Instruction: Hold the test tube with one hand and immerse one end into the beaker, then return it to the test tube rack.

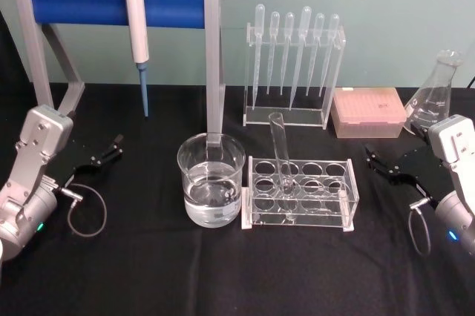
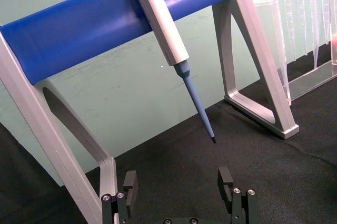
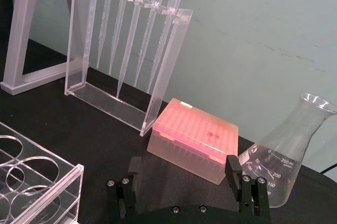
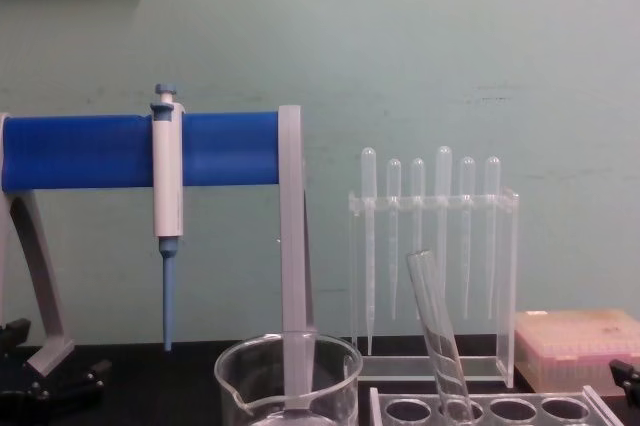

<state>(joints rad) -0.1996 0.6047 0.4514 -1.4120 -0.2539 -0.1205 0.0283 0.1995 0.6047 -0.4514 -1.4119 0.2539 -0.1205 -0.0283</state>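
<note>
The clear glass test tube (image 1: 281,154) (image 4: 437,336) leans tilted in a hole of the clear acrylic tube rack (image 1: 300,196) at the table's middle. Just left of the rack stands the beaker (image 1: 211,179) (image 4: 290,378), partly filled with clear liquid. My left gripper (image 1: 104,154) (image 2: 177,182) rests open at the table's left, well away from the tube, with nothing between its fingers. On the right side my right gripper (image 1: 380,160) (image 3: 182,171) is open too, a short way right of the rack, holding nothing.
A blue-barred grey stand (image 1: 119,3) with a white-and-blue pipette (image 1: 136,30) rises behind the beaker. Behind the tube rack stand a dropper rack (image 1: 293,71), a pink tip box (image 1: 368,112) and an Erlenmeyer flask (image 1: 433,97). Black cloth covers the table.
</note>
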